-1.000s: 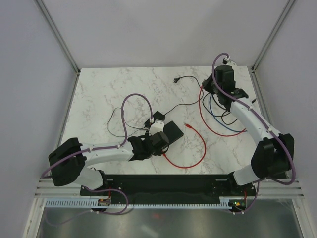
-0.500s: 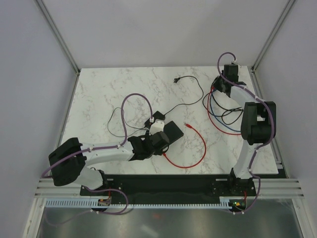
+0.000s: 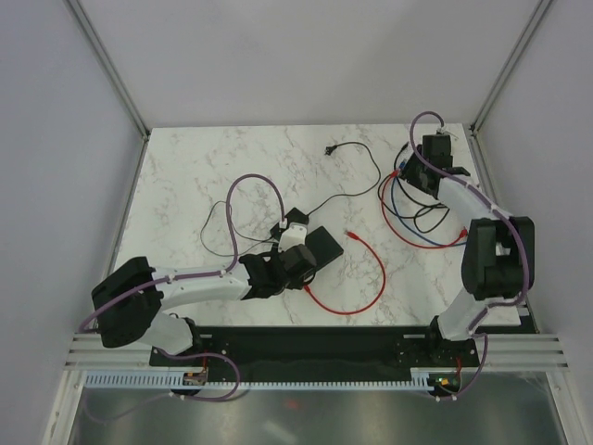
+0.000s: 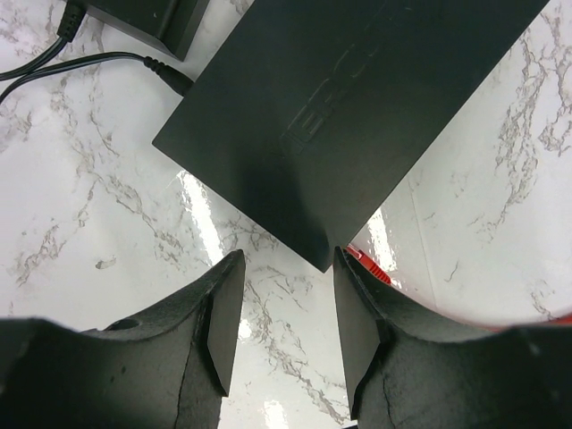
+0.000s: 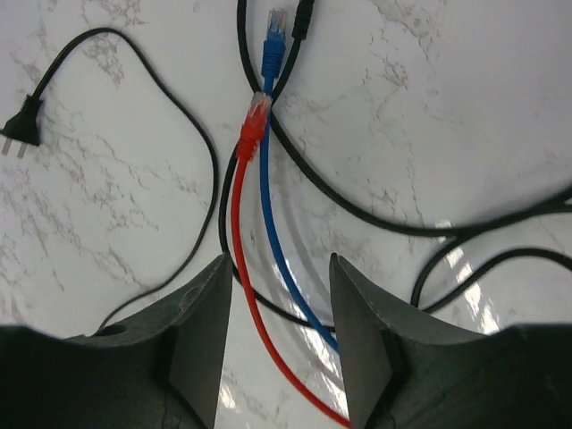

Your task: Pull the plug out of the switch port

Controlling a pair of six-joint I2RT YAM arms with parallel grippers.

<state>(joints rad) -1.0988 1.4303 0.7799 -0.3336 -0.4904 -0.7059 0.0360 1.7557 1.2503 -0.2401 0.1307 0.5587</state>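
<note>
- Position: the switch (image 3: pixel 321 246) is laid flat on the marble table (image 3: pixel 204 176), near the middle and toward the near edge. The smaller black box (image 3: pixel 295 219) is set just beside its far-left end.
- Connection: the plug (image 4: pixel 368 265) is seen only as a red ribbed piece at the switch edge, next to the near corner. The port face is hidden, so it cannot be told whether the plug is seated.
- Routing: the red cable (image 3: pixel 371 297) is run from that corner in a wide loop over the table. Its free end (image 3: pixel 351 234) is laid loose just beside the right side of the switch.
- Left arm: the left gripper (image 4: pixel 286 261) is held low over the near corner of the switch. Its fingers are spread apart and nothing is gripped. The plug is located just outside the right-hand finger in the wrist view.
- Right arm: the right gripper (image 5: pixel 279 264) is positioned well apart, at the far right of the table. Its fingers are spread and nothing is gripped. A loose red connector (image 5: pixel 256 121) and a blue connector (image 5: pixel 273 40) are seen below it among black cables (image 5: pixel 357 188).
- Progress: the task is judged to be at the approach stage. No grip is made on the plug, and the pull is not yet done.
- Outstanding: the plug is to be grasped and drawn out of the port, probably with the switch steadied.
</note>
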